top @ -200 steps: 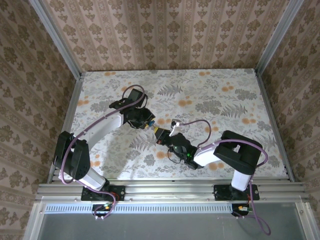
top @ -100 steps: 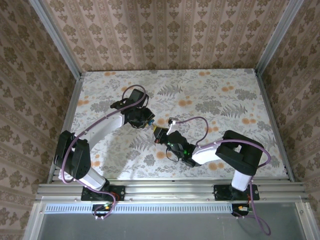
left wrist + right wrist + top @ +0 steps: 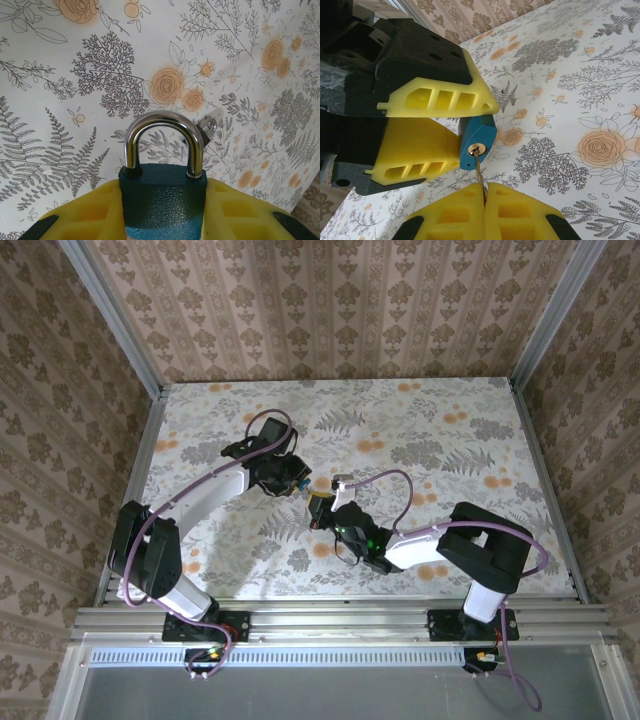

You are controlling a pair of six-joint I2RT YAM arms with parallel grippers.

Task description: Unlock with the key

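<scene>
Being catalogued from above: left arm (image 3: 215, 485) and right arm (image 3: 420, 545) are being shown tip to tip over the worktop (image 3: 450, 430), left of centre, with its edges well apart and open surface all round.

Left wrist view: padlock (image 3: 162, 197) is being clamped by its body in the partly open left jaws, with its closed shackle (image 3: 164, 135) pointing away from the wrist.

Right wrist view: key (image 3: 478, 172) is being pinched in the fully closed right jaws. Its blade is being aimed straight ahead, its tip at or just inside the keyhole (image 3: 473, 148); the depth cannot be told. Key and lock axes are being judged in line, so a push and then a twist are being called for.
</scene>
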